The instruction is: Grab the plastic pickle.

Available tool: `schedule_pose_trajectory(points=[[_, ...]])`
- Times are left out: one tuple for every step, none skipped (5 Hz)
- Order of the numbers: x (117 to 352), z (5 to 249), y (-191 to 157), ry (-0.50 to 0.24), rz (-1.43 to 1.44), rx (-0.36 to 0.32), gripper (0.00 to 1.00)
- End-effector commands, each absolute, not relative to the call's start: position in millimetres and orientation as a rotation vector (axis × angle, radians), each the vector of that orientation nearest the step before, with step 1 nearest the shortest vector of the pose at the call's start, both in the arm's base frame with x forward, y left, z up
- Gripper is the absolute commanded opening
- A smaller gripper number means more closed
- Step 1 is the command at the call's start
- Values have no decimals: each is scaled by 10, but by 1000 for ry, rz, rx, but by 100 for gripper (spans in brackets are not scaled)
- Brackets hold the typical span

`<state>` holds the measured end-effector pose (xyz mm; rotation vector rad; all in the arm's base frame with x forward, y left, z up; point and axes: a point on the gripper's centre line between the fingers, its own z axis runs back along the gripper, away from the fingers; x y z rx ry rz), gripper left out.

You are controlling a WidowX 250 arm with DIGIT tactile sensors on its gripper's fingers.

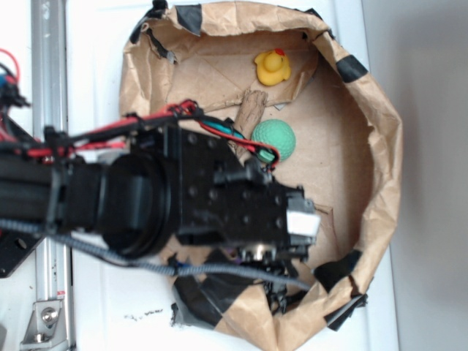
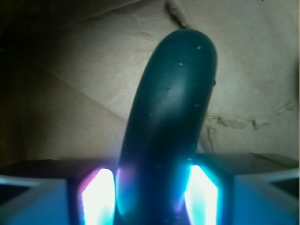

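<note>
Brown paper floor (image 2: 70, 84); plastic pickle (image 2: 171, 122) clamped between jaws, protruding forward.

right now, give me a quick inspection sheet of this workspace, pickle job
surface: crumpled brown paper tray patched with black tape, on a white table
job's things: plastic pickle dark green, glossy, standing up between the fingers in the wrist view; hidden in the exterior view
clutter: yellow rubber duck, green dimpled ball, brown stick-like piece
grippers: gripper with both lit pads against the pickle's sides; the pads look closed on it
cables: red and black wires along the arm, grey braided cable below it
surroundings: metal rail at the left edge
</note>
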<state>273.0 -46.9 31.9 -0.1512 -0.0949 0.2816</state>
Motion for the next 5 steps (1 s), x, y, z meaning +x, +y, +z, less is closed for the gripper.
schedule_pose_trajectory(points=[[2843, 797, -125, -213, 227, -254, 0], [2812, 1297, 102, -183, 136, -249, 0], [2631, 1656, 121, -243, 21, -135, 0], [2528, 1939, 122, -239, -8, -128, 0], [2474, 1921, 121, -217, -8, -89, 0]])
